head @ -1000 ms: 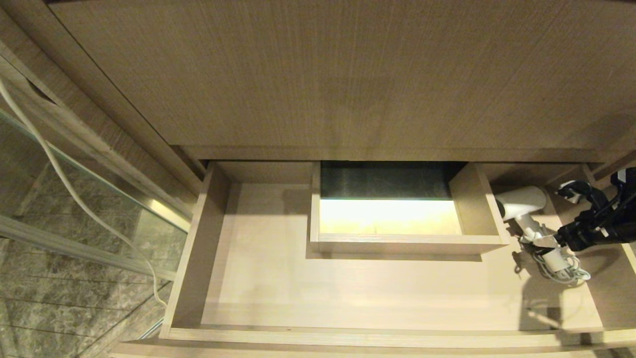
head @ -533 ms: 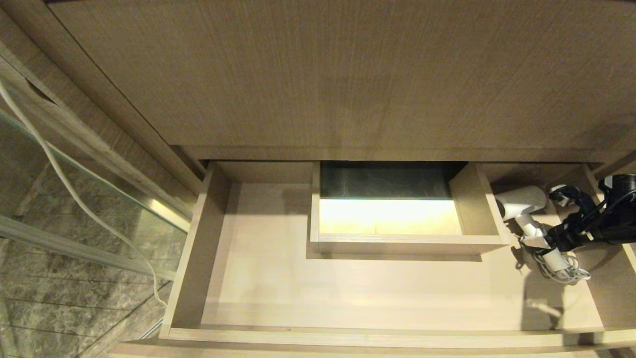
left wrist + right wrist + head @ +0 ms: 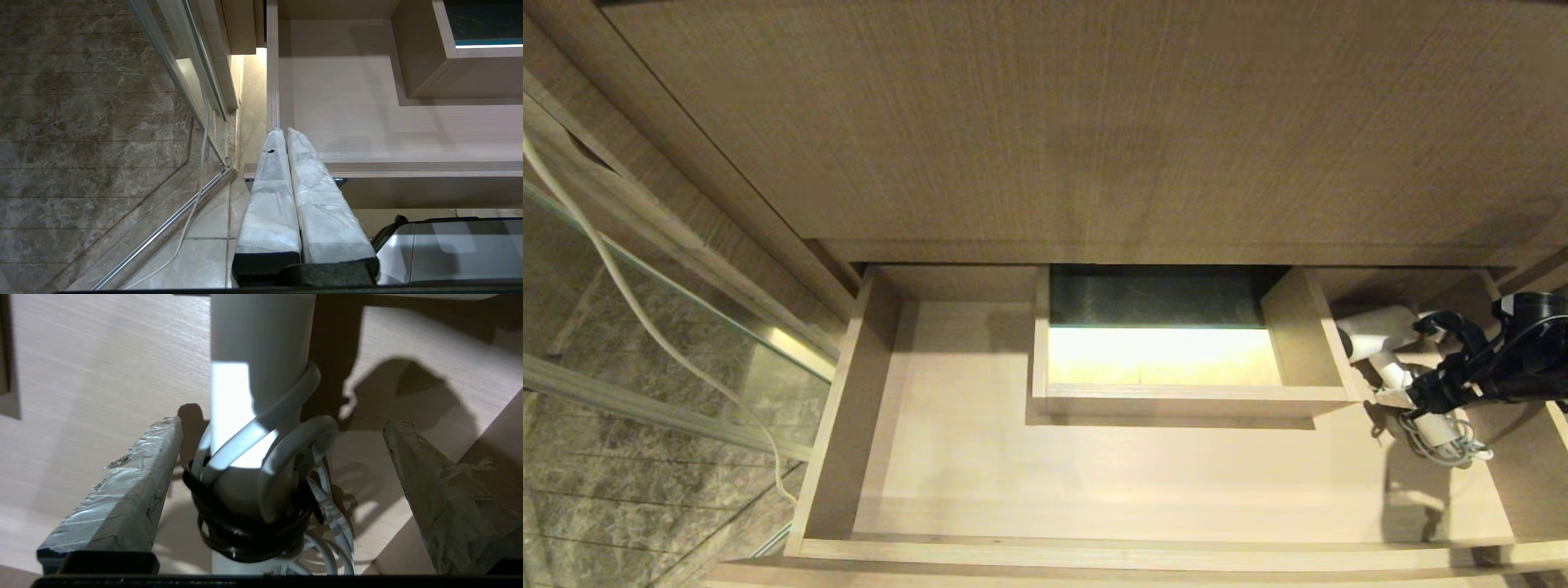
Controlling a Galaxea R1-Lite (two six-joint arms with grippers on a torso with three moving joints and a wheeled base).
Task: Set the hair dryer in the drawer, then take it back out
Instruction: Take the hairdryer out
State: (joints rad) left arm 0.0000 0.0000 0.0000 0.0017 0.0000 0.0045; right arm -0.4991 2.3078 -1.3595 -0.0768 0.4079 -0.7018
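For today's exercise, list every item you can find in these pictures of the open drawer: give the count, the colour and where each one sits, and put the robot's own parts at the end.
drawer: one, pale wood grain, pulled open below the cabinet front.
boxed cut-out: one, pale wood, at the drawer's rear centre.
hair dryer: one, white, lying in the drawer's right part beside the cut-out.
cord: one, white, bundled at the dryer's handle and bound with a black tie.
cabinet front: one, brown wood grain, above the drawer.
glass panel: one, clear with a metal rail, left of the drawer.
loose cable: one, white, hanging by the glass.
floor: brown marble tiles, left.
left gripper: fingers shut, at the drawer's front left corner.
right gripper: fingers open, one on each side of the dryer's handle.
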